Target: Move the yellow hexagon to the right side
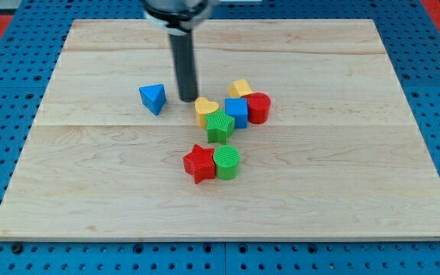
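In the camera view, we judge the task barely begun. The yellow hexagon (241, 88) sits near the middle of the worktop (90, 191), at the top of a tight cluster, and the whole stretch of board on the view's right of it remains to be crossed.

Taking the yellow hexagon as our landmark: the blue cube (237, 111) lies just below it, touching or nearly so; the red cylinder (258, 108) is just below and to the view's right; the yellow heart (206, 109) sits below and to the view's left, with the green block (220, 126), ribbed on top, a little farther down. Well below the hexagon stand the red star (198, 163) and the green cylinder (227, 162), side by side and touching. The blue triangle (153, 98) lies apart, well to the view's left.

Our arm comes down from the view's top, the rod upright. My tip (186, 99) rests on the worktop to the view's left of the hexagon, between the blue triangle and the yellow heart, close to the heart but not clearly touching it. We carry no fingers, so there is no open or closed state to tell. From that side, a push toward the view's right would pass behind the heart and meet the hexagon.
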